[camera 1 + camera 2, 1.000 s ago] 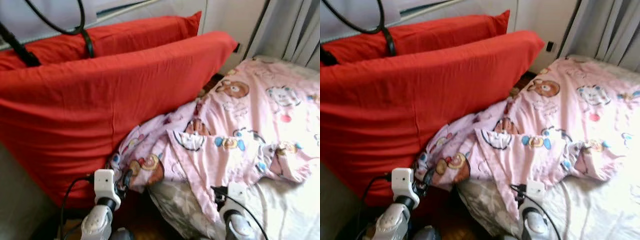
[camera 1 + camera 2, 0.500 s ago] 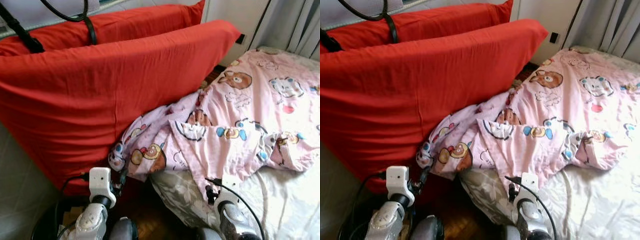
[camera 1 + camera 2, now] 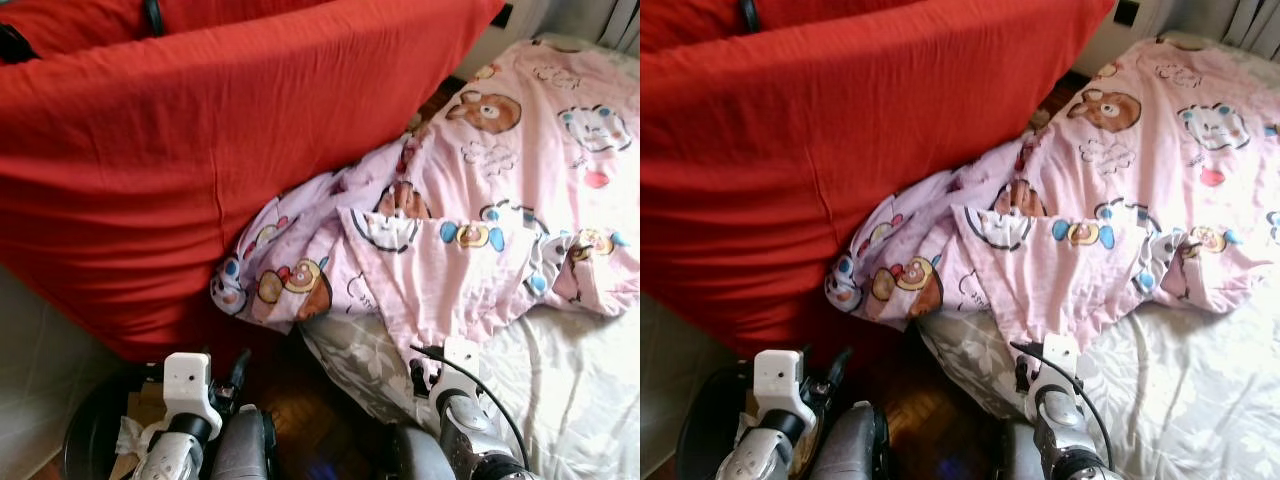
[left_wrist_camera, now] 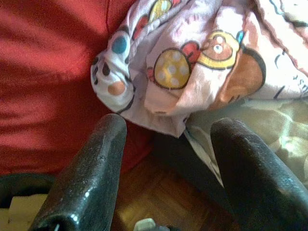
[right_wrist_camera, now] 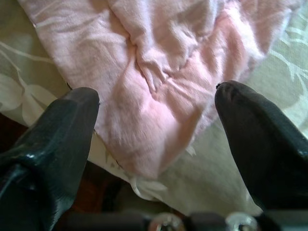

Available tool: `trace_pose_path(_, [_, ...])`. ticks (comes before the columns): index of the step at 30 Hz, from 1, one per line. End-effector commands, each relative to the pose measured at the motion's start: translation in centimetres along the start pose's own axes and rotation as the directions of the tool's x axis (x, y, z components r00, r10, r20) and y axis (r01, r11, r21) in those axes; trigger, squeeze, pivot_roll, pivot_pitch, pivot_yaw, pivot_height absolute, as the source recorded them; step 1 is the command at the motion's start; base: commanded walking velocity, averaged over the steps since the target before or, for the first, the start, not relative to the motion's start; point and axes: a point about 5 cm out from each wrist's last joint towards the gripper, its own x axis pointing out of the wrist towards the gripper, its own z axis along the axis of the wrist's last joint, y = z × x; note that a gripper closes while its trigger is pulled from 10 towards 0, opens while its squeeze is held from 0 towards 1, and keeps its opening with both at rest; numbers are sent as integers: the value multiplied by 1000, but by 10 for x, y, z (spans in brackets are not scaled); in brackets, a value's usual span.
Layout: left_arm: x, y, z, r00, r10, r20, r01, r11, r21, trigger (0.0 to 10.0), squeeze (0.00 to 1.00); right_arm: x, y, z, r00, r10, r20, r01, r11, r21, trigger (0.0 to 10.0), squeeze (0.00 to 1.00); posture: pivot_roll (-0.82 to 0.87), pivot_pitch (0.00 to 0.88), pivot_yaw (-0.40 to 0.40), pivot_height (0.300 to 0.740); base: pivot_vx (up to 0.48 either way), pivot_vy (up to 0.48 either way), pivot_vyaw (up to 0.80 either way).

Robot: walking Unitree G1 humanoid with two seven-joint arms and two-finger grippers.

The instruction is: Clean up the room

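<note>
From the big red cushion (image 3: 200,150) across, the left pincer (image 4: 166,159) hangs spread wide and empty just short of the pink cartoon blanket (image 3: 480,200) spilling off the bed (image 3: 590,400), the right pincer (image 5: 156,139) equally wide over its hem, so either could pinch the floral sheet (image 5: 231,159) beneath by mistake.

I see matt red cloth on the big cushion (image 3: 200,150) at far left, lightly creased. The pink blanket (image 3: 480,230) on the right is thin, crinkled cotton-like fabric with cartoon prints. Under it the bed sheet (image 3: 570,400) looks smooth, pale cloth with a faint leaf pattern. The floor (image 4: 159,197) near me is glossy dark wood parquet. My left gripper (image 4: 166,173) fingers (image 4: 91,178) look like grainy, slightly shiny black plastic.
</note>
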Motion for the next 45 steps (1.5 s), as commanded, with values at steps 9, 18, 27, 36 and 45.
trace_pose_path(9, [-16,-4,2,999,-7,-48,7,1000,3,10000,0,1,-3,3,1000,-15,-5,15,1000,-2,10000,0,132,350,2,642,0,0,0])
trace_pose_path(18, [-26,-4,4,997,0,-76,1,1000,5,10000,0,0,2,-2,1000,-1,-18,1,1000,8,2941,0,142,373,6,642,0,0,0])
trace_pose_path(27, [-29,-4,5,996,3,-89,-3,1000,9,10000,0,-1,3,-4,1000,2,-22,-2,1000,14,0,0,141,382,7,642,0,0,0])
trace_pose_path(36, [-31,-6,4,995,7,-100,-6,1000,6,10000,0,-2,2,-8,999,-3,-34,3,1000,3,0,0,139,391,5,642,0,0,0])
trace_pose_path(45, [-32,-6,3,994,9,-110,-8,1000,5,10000,0,-4,-1,-15,998,-15,-56,15,1000,8,0,0,141,393,5,642,0,0,0])
